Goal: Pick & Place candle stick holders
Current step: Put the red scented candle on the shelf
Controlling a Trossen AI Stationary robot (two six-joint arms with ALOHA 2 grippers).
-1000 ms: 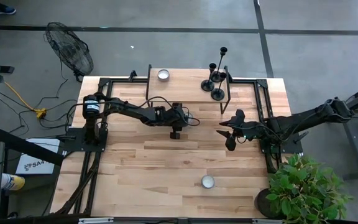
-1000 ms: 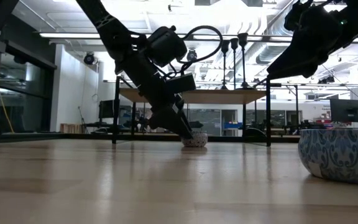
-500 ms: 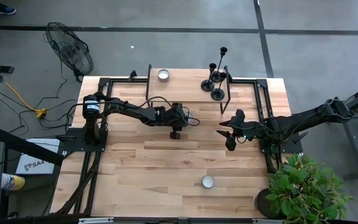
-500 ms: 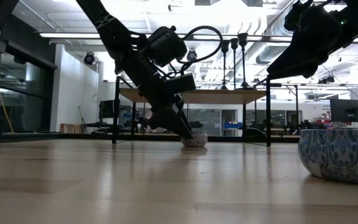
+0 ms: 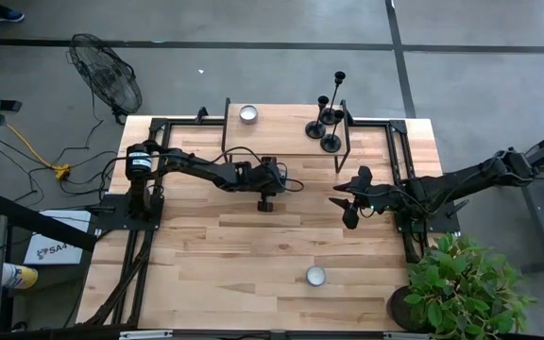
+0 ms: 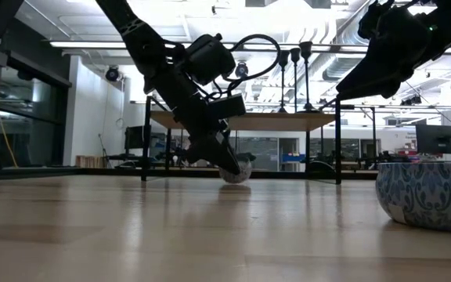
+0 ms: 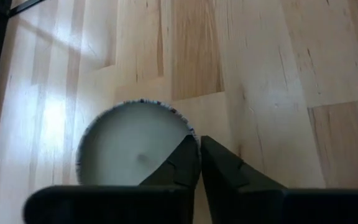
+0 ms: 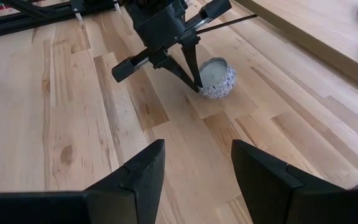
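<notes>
Left gripper: down at the table near its middle; fingers pinched together on the rim of a small patterned candle cup, one finger looking to sit inside the wax pool and one outside. From the low view the cup looks tipped, partly off the wood; I judge it is gripped, though only by its edge.
Right gripper: hangs above the table just right of centre, pointing toward the left arm's work; fingers partly apart, nothing between them.
Candle stick holders: three black ones, differing heights, standing close together on the right part of the raised wooden shelf at the table's far edge. Well apart from both grippers.
Other candle cups: one on the left part of the shelf, one near the table's front edge.
Beyond the table: potted plant at the right front corner; a fan on the floor behind the left.
Progress, my reading: holders all grouped on the shelf, untouched by either arm at present. Cannot tell whether the shelf is their start or their finish. Effort at hand goes into the cup, not a holder.
</notes>
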